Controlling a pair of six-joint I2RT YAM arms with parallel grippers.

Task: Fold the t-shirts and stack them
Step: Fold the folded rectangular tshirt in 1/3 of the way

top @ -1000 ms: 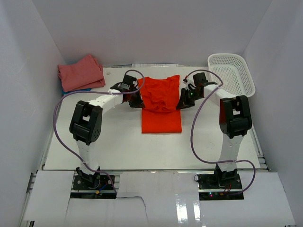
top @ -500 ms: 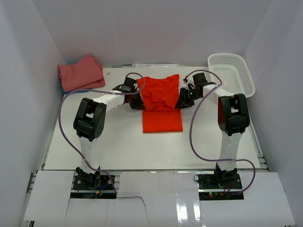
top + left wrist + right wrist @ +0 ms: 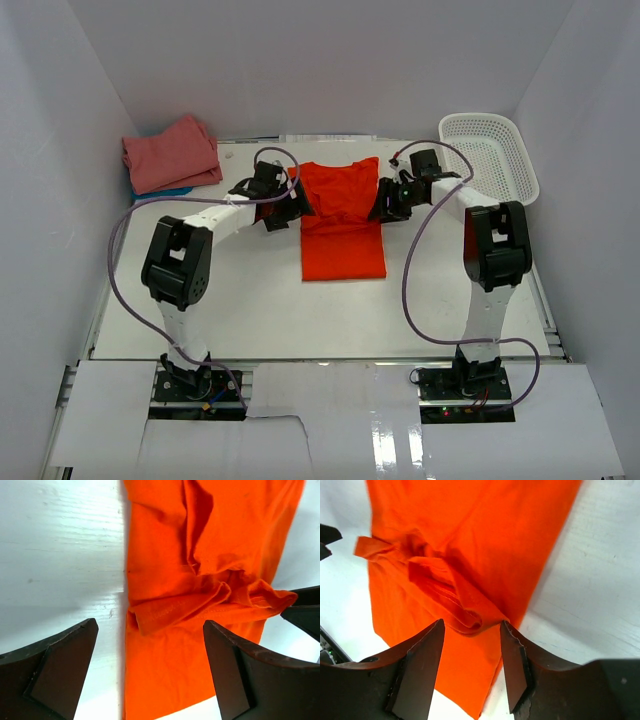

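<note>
The bright orange-red t-shirt (image 3: pixel 340 210) lies folded on the white table, its rumpled top layer over a narrower lower part. My left gripper (image 3: pixel 284 208) hovers at the shirt's left edge and stands wide open, nothing in it. In the left wrist view, the orange cloth (image 3: pixel 200 555) lies rumpled below the left gripper (image 3: pixel 150 672). My right gripper (image 3: pixel 384 206) is at the shirt's right edge, jaws apart over a folded hem (image 3: pixel 465 612), gripping nothing. The salmon-pink t-shirt (image 3: pixel 170 152) lies folded at the back left on the blue t-shirt (image 3: pixel 165 190), of which only an edge shows.
A white mesh basket (image 3: pixel 490 155) stands at the back right corner. White walls close in the table on three sides. Purple cables loop from both arms above the table.
Both grippers went from shut to open and let go of the orange-red shirt's top layer, which now rests on the lower part. Both arms drew slightly toward the back of the table.
</note>
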